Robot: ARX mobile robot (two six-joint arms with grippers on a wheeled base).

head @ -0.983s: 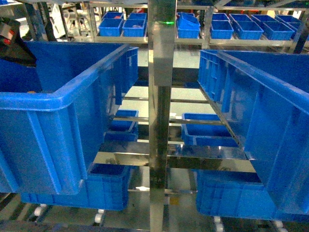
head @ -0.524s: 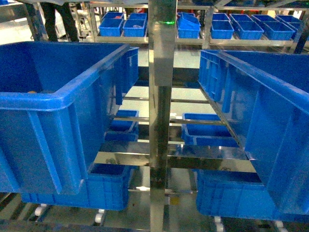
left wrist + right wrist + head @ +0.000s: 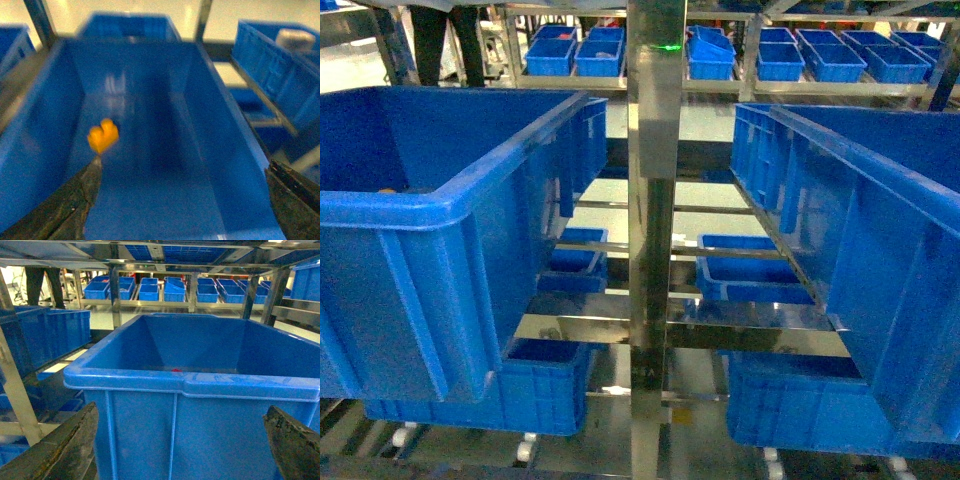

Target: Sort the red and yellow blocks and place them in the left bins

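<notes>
Left gripper [image 3: 182, 200] is spread wide above the left crate [image 3: 220, 150], nothing between its fingers [image 3: 65, 210]. The orange-yellow brick [image 3: 103, 135] sits on that crate's floor, near the left wall, blurred. Right gripper [image 3: 182, 450] is also spread and empty, facing the outer wall of another blue crate [image 3: 200, 385]; a small red spot [image 3: 176, 370], likely the red brick, shows on its floor. Head view: both crates [image 3: 430, 210] flank a steel rack post [image 3: 652, 200]; neither gripper shows there.
</notes>
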